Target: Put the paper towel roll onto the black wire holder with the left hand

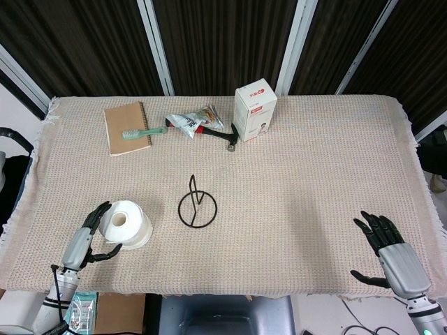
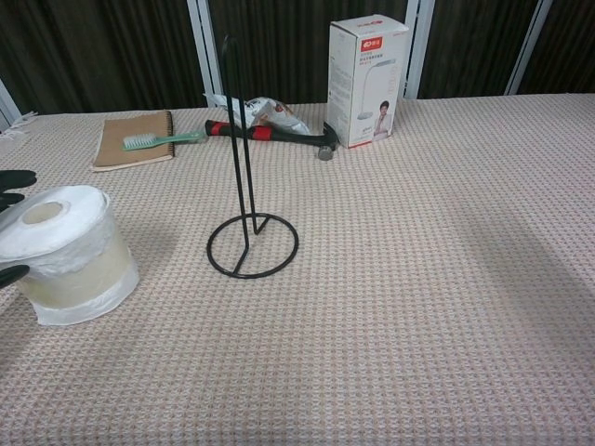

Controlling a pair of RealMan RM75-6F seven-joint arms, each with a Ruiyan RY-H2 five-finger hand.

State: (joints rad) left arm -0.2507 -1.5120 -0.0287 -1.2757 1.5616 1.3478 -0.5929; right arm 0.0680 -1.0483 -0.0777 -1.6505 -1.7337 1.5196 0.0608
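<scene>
The white paper towel roll [image 1: 126,223] stands upright on the cloth at the front left, also seen large in the chest view [image 2: 65,253]. Just right of it stands the black wire holder [image 1: 198,206] with a round base and a tall upright rod [image 2: 240,158]. My left hand [image 1: 86,235] is at the roll's left side, fingers spread and open, its fingertips [image 2: 13,178] just showing beside the roll. Whether it touches the roll I cannot tell. My right hand [image 1: 391,252] hovers open at the front right edge, far from both.
At the back lie a brown notebook [image 1: 126,128] with a green toothbrush [image 1: 142,132] on it, a crumpled snack bag [image 1: 194,120], a red-and-black hammer [image 1: 218,135] and a white box [image 1: 254,111]. Table edges run close to both hands.
</scene>
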